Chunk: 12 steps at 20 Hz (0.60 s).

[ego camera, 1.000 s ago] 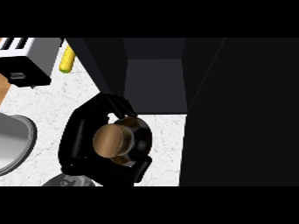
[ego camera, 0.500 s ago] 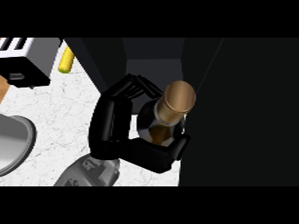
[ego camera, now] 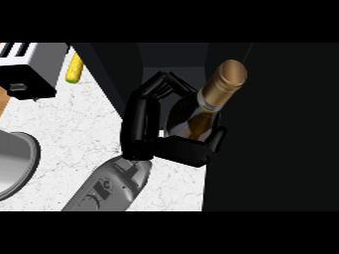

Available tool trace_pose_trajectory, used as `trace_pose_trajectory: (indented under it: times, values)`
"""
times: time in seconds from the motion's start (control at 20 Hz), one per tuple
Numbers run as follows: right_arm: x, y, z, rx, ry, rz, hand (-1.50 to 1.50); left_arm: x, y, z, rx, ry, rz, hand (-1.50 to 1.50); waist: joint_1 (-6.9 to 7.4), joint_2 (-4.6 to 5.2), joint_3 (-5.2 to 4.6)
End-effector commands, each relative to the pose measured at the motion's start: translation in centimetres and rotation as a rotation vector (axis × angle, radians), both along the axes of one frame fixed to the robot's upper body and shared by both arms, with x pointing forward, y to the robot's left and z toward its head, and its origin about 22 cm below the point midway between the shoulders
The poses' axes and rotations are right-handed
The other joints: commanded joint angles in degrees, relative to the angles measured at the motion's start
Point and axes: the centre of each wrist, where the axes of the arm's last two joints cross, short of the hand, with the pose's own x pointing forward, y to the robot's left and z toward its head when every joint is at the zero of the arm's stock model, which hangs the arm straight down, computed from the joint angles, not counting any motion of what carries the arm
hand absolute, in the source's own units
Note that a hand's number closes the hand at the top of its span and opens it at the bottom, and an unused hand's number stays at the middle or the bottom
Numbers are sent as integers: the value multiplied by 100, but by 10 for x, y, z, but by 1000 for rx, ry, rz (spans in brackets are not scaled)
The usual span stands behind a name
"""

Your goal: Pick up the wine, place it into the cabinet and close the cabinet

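— Over the dark cabinet [ego camera: 289,124] mouth, what has the hand [ego camera: 152,130] got?

— The wine [ego camera: 212,101]. Black fingers curl round the bottle's body from the left and the thumb closes under it, so it is clamped in the grasp, lifted off the counter [ego camera: 70,129], gold-capped neck tilted up and to the right toward the cabinet's interior.

— Which hand?

— Only one grey forearm shows, rising from the lower edge at centre-left; I take it for the left, though I cannot be sure. The other is out of view.

— So which step?

— Judging by the pose, the carry: pickup looks done, placement not yet. Next it calls for moving the bottle deeper inside, standing it upright on the shelf, letting go, then swinging the door shut.

— Anything else around?

— A toaster [ego camera: 26,67], something yellow [ego camera: 74,72] beside it, and a grey bowl-like rim [ego camera: 11,166] at the left, all well apart.
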Motion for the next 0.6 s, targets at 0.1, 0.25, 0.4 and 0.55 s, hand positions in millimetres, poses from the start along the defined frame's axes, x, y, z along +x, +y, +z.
trace_pose_trajectory:
  times: [0.1, 0.25, 0.4, 0.55]
  values:
    - [-7, -6, 17, 26, -54, 46, -150, 23, 0, -8, -26, 2, 32, 150, 25, 15, -2]
    - [-23, -7, 17, 22, -55, 33, -150, 28, 3, -9, -72, 23, 28, 150, 6, 10, -2]
    - [-32, -5, 25, 23, -82, 46, -150, 16, 1, -25, -73, 34, 53, 150, 23, -4, -3]
    - [-28, -2, 15, 46, -76, 43, -150, 18, 0, -52, -64, 46, 63, 150, -5, 9, -4]
